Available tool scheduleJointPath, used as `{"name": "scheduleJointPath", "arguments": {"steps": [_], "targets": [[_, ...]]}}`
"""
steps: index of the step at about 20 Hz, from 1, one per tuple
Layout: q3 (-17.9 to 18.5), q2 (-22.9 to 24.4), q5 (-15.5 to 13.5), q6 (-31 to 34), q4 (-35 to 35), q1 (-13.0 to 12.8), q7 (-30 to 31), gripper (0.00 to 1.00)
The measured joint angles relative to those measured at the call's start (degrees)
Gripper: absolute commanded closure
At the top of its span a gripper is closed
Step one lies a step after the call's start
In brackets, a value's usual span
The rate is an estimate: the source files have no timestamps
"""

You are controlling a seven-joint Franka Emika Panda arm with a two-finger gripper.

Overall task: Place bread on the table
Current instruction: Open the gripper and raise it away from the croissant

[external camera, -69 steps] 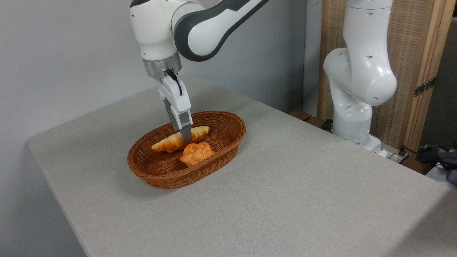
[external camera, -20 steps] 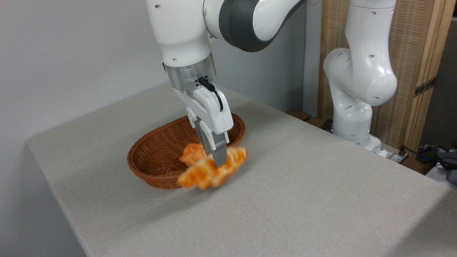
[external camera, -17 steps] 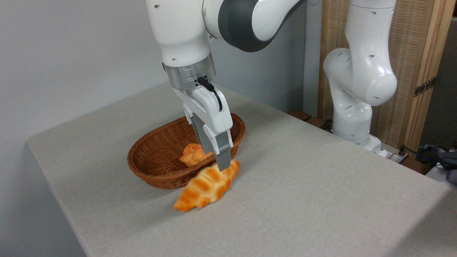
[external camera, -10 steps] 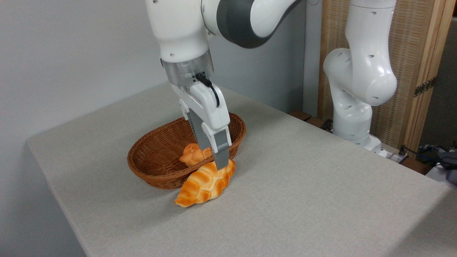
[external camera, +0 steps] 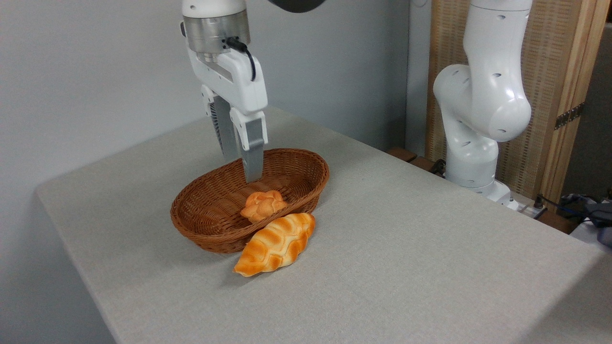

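The bread [external camera: 275,244] lay on the table [external camera: 406,248], on the cloth just in front of the basket [external camera: 210,229]. It rested on its side at a slant, its near pointed end toward the lower left and its far end up by the basket's front wall, which it touched or all but touched. Pale ridges ran across its golden-orange crust.

The gripper [external camera: 242,169] hung above the basket's back half, well clear of the bread and holding nothing. Its two grey fingers [external camera: 253,157] pointed straight down, one set partly behind the other from this angle. A gap showed between them, so the jaws stood released and fully open. The white hand and metal wrist ring rose above them to the top edge of the frame, with a black cable looping at the side.

Inside the basket sat a small knotted bun [external camera: 262,205], near the front wall and close behind the bread. The arm's white base [external camera: 478,119] stood beyond the table's right edge, before a wooden screen [external camera: 564,76].
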State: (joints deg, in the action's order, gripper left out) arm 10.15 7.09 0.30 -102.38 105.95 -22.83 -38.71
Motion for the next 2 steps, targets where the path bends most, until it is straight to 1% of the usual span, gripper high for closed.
{"name": "scheduleJointPath", "arguments": {"steps": [2], "targets": [[-1.3,-0.2,0.0,0.0,0.0,-0.1,1.7,0.0]]}}
